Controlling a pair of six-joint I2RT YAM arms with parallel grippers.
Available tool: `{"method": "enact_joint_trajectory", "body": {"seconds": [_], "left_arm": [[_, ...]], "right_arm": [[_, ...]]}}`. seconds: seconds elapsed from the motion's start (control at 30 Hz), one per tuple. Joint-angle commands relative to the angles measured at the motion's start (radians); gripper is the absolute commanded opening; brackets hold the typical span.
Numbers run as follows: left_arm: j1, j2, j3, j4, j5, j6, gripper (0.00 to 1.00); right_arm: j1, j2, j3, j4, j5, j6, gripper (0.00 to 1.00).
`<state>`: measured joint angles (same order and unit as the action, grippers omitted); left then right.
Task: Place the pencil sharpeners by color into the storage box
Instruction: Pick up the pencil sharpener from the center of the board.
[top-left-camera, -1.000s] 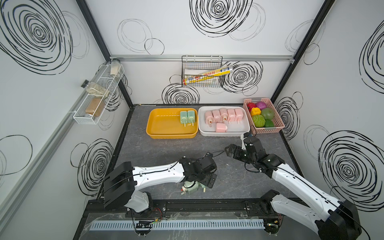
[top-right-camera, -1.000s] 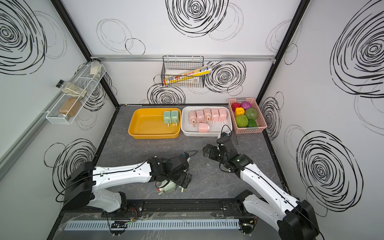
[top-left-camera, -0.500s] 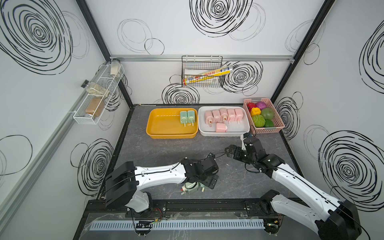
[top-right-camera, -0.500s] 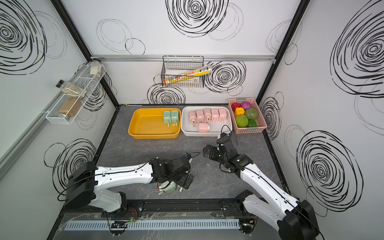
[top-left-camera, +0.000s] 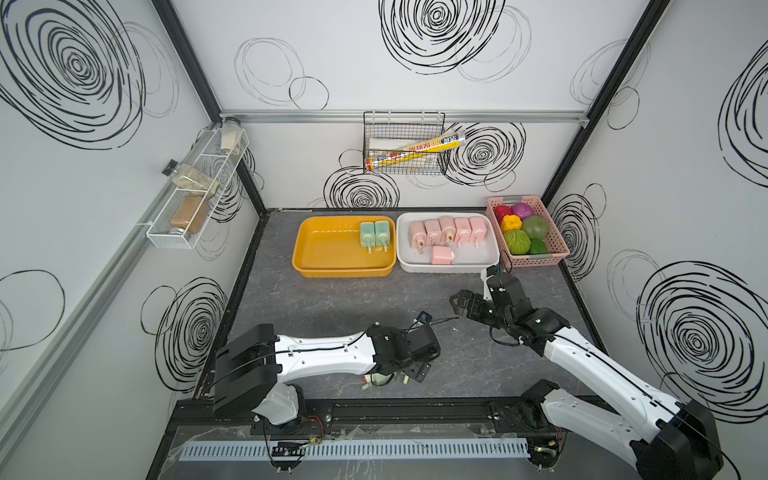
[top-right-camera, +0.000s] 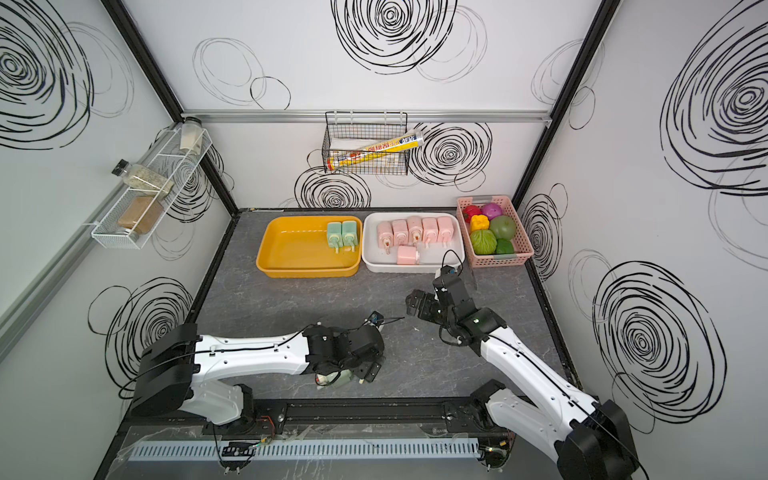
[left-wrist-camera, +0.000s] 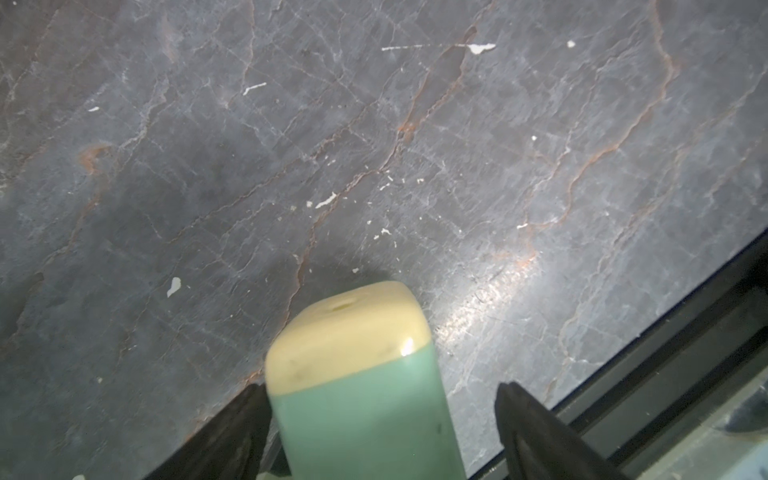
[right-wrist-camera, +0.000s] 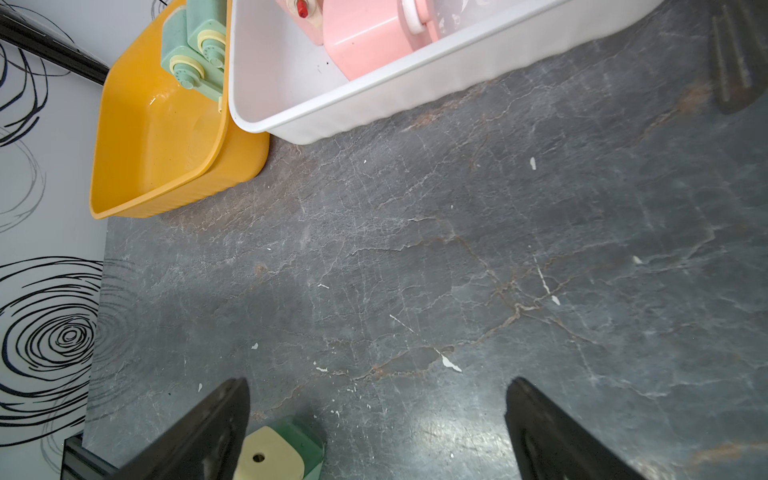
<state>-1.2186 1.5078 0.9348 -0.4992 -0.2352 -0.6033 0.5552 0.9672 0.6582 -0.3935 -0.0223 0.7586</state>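
**Mint green sharpener (left-wrist-camera: 357, 374) on the table (top-left-camera: 332, 299) near its front edge, with the left gripper (left-wrist-camera: 379, 392) astride it.**

The sharpener has a blocky pastel-green body and a cream, round-cornered end with a small hole. It sits on the grey veined surface close to the black front rail (left-wrist-camera: 685, 332). The left gripper's jaws stand apart around it. One finger (left-wrist-camera: 232, 432) looks to touch its side and the other (left-wrist-camera: 536, 432) is clear of it, so nothing is clamped. Two green sharpeners (top-left-camera: 375, 235) lie side by side in the yellow tray (top-left-camera: 328, 253) at the back. Six pink sharpeners (top-left-camera: 446, 230) are in the white tray (top-left-camera: 469, 262) beside it, five in a row and one in front. The right gripper (right-wrist-camera: 376, 386) hovers over the table, spread wide and empty. Its wrist view shows a cream-faced sharpener (right-wrist-camera: 272, 457) next to one finger.
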Motion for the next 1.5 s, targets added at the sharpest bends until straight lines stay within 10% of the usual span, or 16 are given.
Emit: {"method": "enact_joint_trajectory", "body": {"seconds": [0.0,0.7,1.0,1.17,1.47], "left_arm": [[-0.001,0.012,-0.008,0.010,-0.017,-0.015,0.87],[-0.001,0.042,0.033,0.003,-0.036,-0.015,0.67],[0.000,0.040,0.059,-0.009,-0.032,0.008,0.39],[-0.001,0.035,0.070,-0.010,-0.043,0.016,0.00],[0.067,0.000,0.076,0.041,-0.006,0.031,0.00]], "right_arm": [[0.006,-0.015,-0.005,-0.018,-0.001,-0.012,1.00],[0.006,-0.018,-0.008,-0.019,-0.001,-0.015,1.00],[0.006,-0.018,-0.008,-0.019,0.001,-0.019,1.00],[0.006,-0.019,-0.008,-0.005,-0.025,-0.038,1.00],[0.006,-0.029,-0.033,0.089,-0.123,-0.136,1.00]]}}
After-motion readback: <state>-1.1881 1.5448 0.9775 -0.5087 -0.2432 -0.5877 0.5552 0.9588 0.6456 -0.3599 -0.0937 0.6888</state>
